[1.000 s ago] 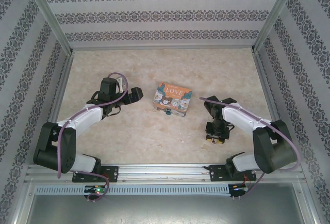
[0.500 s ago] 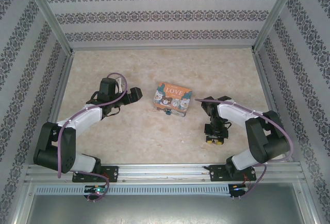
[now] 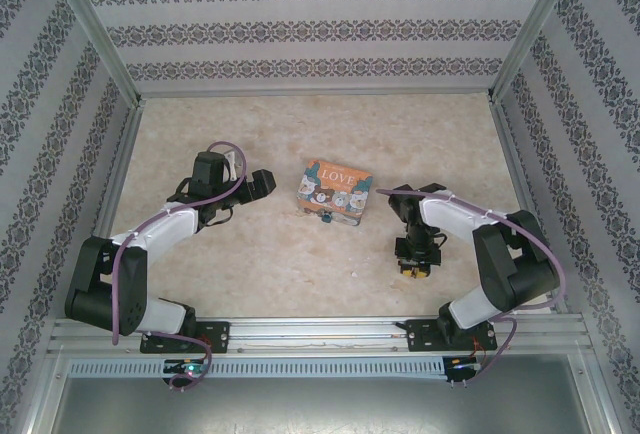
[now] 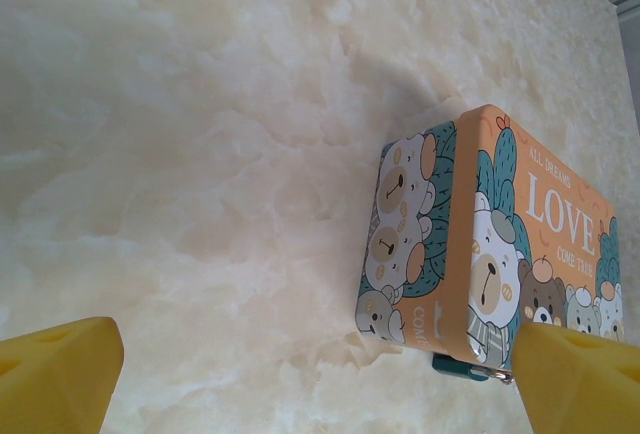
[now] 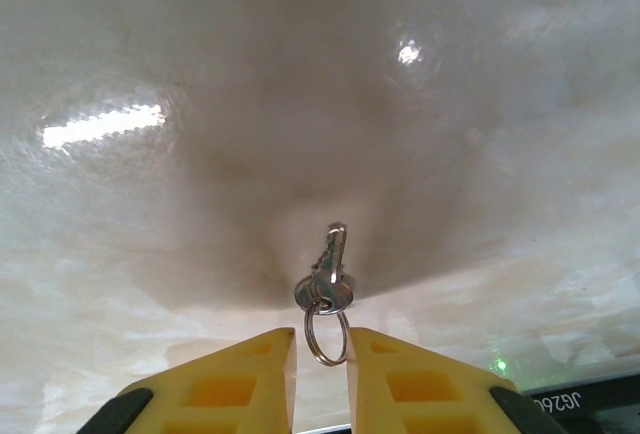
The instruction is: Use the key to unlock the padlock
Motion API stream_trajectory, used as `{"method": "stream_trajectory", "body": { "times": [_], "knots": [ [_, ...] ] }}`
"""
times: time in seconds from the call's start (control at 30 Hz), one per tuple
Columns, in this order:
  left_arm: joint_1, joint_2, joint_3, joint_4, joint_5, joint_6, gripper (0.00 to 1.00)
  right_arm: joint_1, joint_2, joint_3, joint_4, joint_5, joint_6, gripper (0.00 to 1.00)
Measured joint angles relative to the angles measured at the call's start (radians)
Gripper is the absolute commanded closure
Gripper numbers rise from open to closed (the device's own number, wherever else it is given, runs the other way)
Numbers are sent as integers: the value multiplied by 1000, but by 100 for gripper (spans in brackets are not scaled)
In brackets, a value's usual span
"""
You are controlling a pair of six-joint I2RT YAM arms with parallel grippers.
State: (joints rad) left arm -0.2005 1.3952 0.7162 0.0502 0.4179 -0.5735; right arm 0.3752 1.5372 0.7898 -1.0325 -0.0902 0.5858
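Beside LOVE tin (image 4: 520, 244), padlock (image 4: 462, 366); left hand (image 3: 262, 185) spread, right hand (image 5: 320, 356) closing on key (image 5: 328, 272)

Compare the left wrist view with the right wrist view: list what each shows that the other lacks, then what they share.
Left wrist view: the LOVE tin lying on the table, the teal padlock peeking out at its lower edge, and the left pincer spread wide. Right wrist view: the silver key, its ring between the nearly closed fingers of the right pincer. Shared: the pale marbled table and yellow fingertips at the bottom edge.
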Motion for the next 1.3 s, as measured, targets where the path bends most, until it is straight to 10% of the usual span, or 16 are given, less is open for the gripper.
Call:
{"method": "stream_trajectory", "body": {
  "times": [0.8,1.3],
  "knots": [
    [53,-92,14,-44,35,-43,1,49,-126,116,0,52,-48,100],
    [72,-129,52,40,285,-458,1,137,-228,433,74,6,-103,100]
  ]
}}
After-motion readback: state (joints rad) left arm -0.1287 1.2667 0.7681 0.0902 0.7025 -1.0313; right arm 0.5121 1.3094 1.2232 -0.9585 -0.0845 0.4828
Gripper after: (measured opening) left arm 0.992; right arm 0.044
